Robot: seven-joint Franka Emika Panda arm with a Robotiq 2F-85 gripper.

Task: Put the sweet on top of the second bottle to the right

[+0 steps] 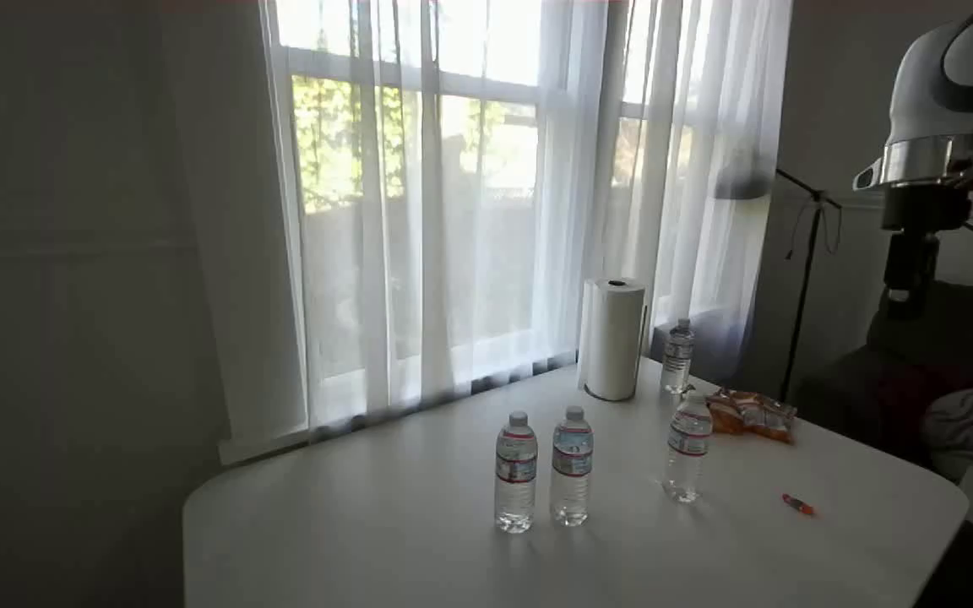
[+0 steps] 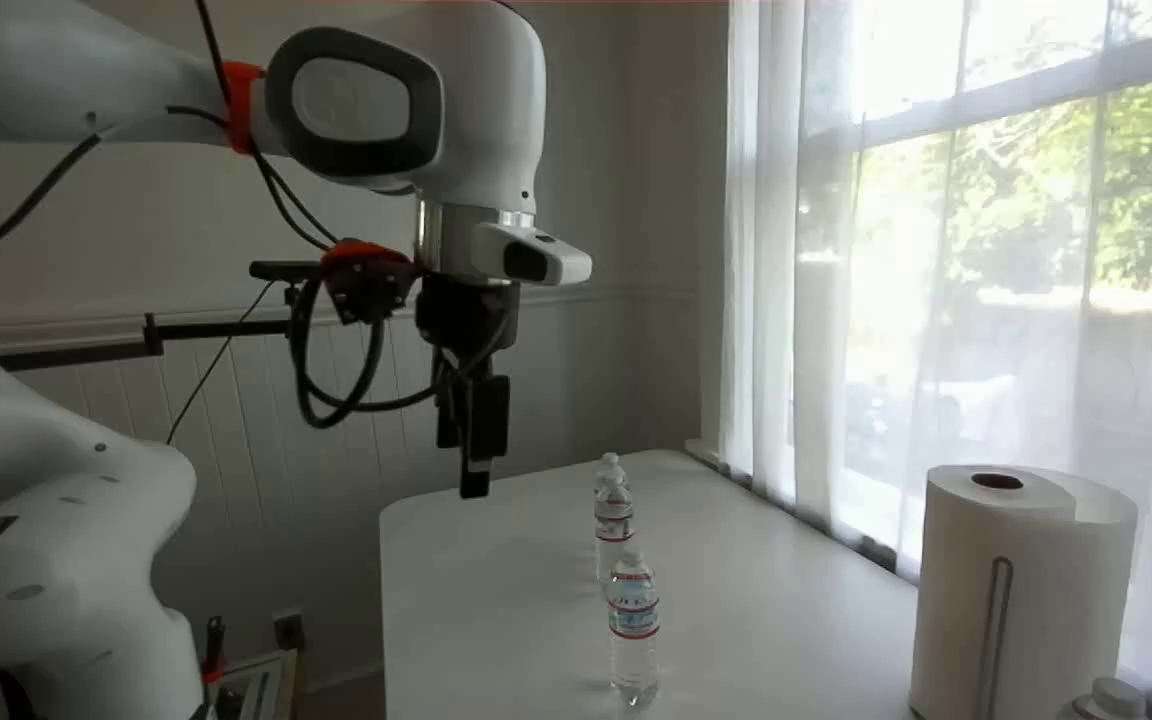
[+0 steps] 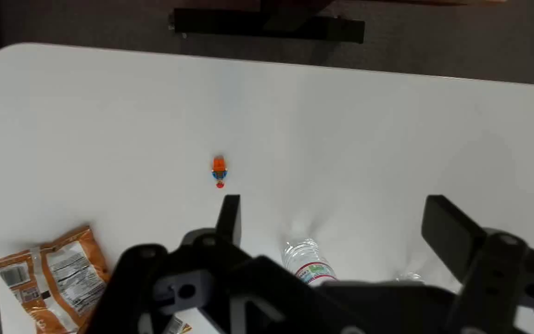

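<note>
The sweet (image 1: 798, 505) lies on the white table (image 1: 867, 507), near its right side in an exterior view. In the wrist view the sweet (image 3: 219, 170) shows orange, blue and red parts, like a tiny toy figure. Several clear water bottles stand upright: a left bottle (image 1: 516, 473), one beside it (image 1: 572, 469), a third further right (image 1: 687, 452), and one behind (image 1: 677, 355). The wrist view shows part of a bottle (image 3: 313, 264) between the fingers. My gripper (image 3: 336, 218) is open and empty, high above the table, also in both exterior views (image 1: 907, 291) (image 2: 474, 465).
A paper towel roll (image 1: 613, 338) stands by the window, also in an exterior view (image 2: 1021, 590). An orange snack bag (image 1: 752, 415) lies behind the third bottle; it also shows in the wrist view (image 3: 63, 278). Curtains hang along the table's window edge.
</note>
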